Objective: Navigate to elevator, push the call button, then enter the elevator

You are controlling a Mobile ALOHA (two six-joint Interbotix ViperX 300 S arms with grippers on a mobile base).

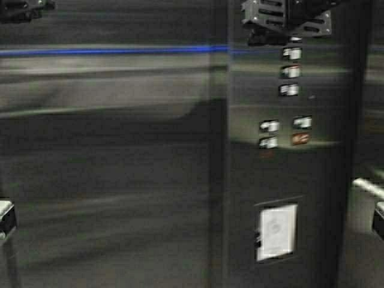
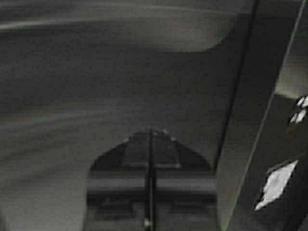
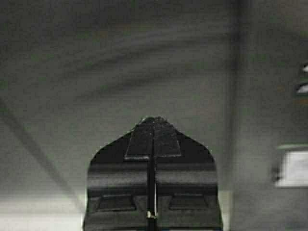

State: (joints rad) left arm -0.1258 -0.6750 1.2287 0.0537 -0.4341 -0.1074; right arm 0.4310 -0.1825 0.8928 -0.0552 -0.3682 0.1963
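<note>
High view faces the elevator (image 1: 108, 180) interior's brushed steel wall close ahead; a button panel (image 1: 288, 120) with a white notice (image 1: 276, 231) stands right; left gripper (image 2: 150, 137) and right gripper (image 3: 153, 122) both clenched, grasping nothing.

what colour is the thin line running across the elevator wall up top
Blue: the thin line runs level across the steel elevator wall, clearest in the high view.

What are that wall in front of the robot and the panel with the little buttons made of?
The elevator wall looks like brushed steel: dull grey, with horizontal streaks and soft reflections. The button panel seems the same metal, darker. Its buttons look shiny, perhaps polished metal or plastic; too blurred to tell.
</note>
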